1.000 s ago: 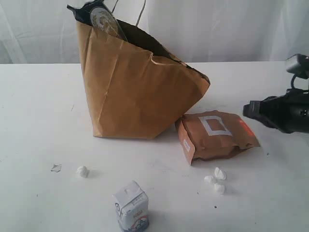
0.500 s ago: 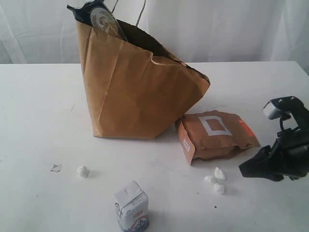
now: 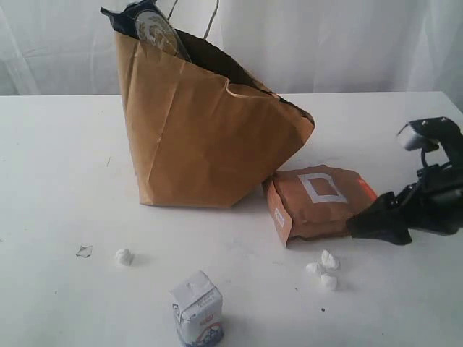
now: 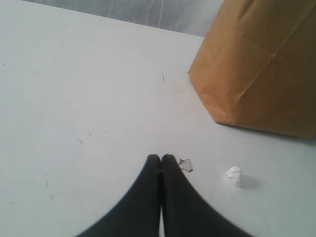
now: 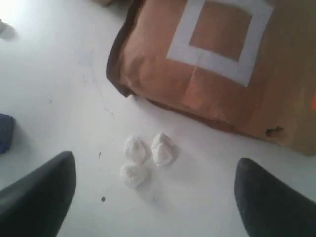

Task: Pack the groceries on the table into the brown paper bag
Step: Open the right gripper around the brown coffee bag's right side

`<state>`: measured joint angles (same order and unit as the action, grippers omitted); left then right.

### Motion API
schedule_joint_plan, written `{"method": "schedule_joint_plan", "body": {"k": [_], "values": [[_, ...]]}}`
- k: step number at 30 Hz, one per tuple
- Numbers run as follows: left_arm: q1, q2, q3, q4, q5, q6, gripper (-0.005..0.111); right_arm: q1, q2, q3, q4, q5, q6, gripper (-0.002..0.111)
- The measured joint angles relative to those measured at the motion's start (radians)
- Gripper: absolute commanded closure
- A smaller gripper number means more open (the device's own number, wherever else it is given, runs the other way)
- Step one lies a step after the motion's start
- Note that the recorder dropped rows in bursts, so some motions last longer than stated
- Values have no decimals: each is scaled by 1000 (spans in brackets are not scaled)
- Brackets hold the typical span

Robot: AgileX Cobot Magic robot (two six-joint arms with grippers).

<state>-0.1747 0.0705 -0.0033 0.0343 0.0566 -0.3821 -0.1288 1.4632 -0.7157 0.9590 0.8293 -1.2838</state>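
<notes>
Creased kraft paper bag, flat pouch, boxy carton

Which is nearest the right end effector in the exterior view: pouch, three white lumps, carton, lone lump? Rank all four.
From the right end effector:
1. Pouch, right beside the tips.
2. Three white lumps, just in front of the pouch.
3. Carton, front centre of the table.
4. Lone lump, far left.

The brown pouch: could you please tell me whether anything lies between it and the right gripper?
Only three small white lumps on the table, just short of the pouch, ahead of the open right gripper.
</notes>
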Motion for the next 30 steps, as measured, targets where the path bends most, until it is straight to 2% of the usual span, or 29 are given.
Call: {"method": "schedule_joint_plan", "body": {"k": [6, 8, 12, 15, 18, 22, 30], "values": [[0, 0, 0, 0, 0, 0, 107, 55, -2, -117, 3, -64, 2, 27], [0, 0, 0, 0, 0, 0, 107, 63, -4, -132, 5, -130, 132, 27], [0, 0, 0, 0, 0, 0, 107, 65, 25, -143, -100, -235, 608, 33], [0, 0, 0, 0, 0, 0, 107, 63, 85, -147, -227, -170, 801, 37], [0, 0, 0, 0, 0, 0, 107, 59, 171, -149, -335, -94, 899, 37], [0, 0, 0, 0, 0, 0, 107, 48, 254, -166, -375, -20, 941, 37], [0, 0, 0, 0, 0, 0, 107, 48, 266, -213, -375, -7, 928, 37]]}}
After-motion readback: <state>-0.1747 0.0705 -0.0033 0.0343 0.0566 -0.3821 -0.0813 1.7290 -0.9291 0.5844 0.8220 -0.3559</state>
